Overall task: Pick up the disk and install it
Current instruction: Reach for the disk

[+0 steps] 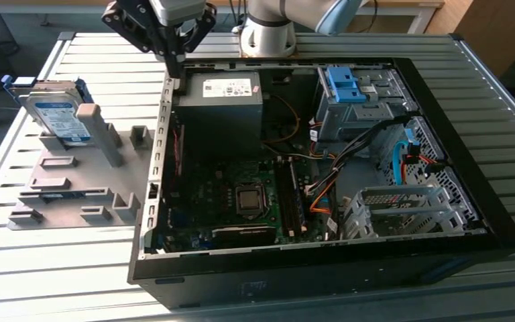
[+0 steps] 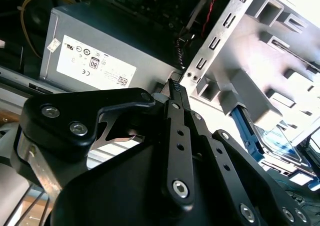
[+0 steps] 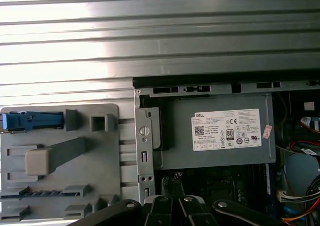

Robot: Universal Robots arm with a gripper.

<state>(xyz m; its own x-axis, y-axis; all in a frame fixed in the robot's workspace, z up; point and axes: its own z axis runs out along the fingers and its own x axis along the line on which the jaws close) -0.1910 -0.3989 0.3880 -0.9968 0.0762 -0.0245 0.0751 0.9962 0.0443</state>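
Observation:
The disk [image 1: 56,115], a silver drive with a white-and-blue label and blue carrier frame, stands tilted against a post of the grey fixture plate [image 1: 70,194] at the exterior view's left. Its blue edge shows in the first wrist view [image 3: 31,121] and part of it in the second wrist view [image 2: 272,138]. My gripper [image 1: 176,70] hangs over the rear left corner of the open computer case [image 1: 472,168], to the right of the disk and apart from it. Both wrist views show its black fingers pressed together with nothing between them [image 2: 175,85] [image 3: 171,181].
Just beneath the gripper, inside the case, lies the grey power-supply box [image 1: 222,100] with a white sticker. A blue bracket [image 1: 342,84] sits on the drive bay at the far right, a metal cage [image 1: 401,208] nearer the front. The arm's base [image 1: 267,33] stands behind the case on the slatted table [image 1: 61,268].

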